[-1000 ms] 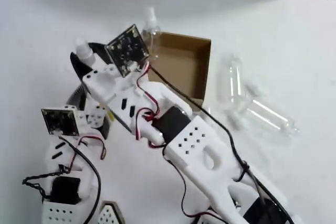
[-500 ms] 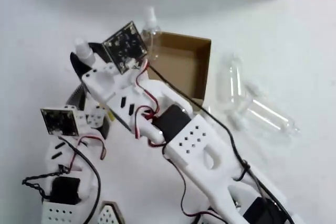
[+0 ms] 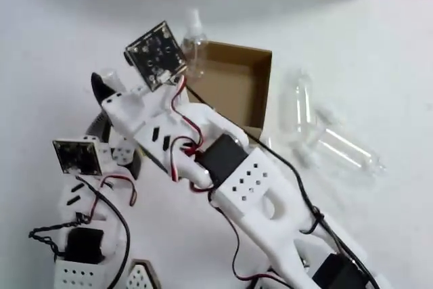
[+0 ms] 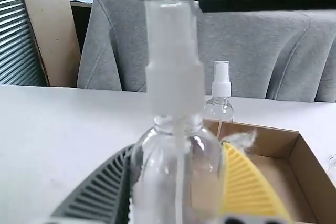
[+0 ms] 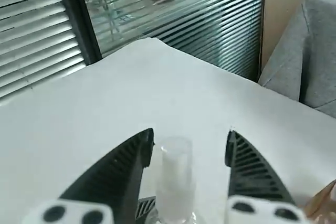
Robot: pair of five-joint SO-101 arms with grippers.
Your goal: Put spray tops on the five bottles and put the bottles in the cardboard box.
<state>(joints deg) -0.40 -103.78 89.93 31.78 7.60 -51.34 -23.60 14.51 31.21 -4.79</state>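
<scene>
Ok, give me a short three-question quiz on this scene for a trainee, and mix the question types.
1. True or false: the right pincer is clamped shut on the spray top.
2. What does the left pincer hold? A) an upright bottle B) a cloth C) nothing
3. Fill in: the lying bottles rest ___ the cardboard box.
Key: 1 false, its jaws stand open on either side of the top; 2 A; 3 beside, not in it.
</scene>
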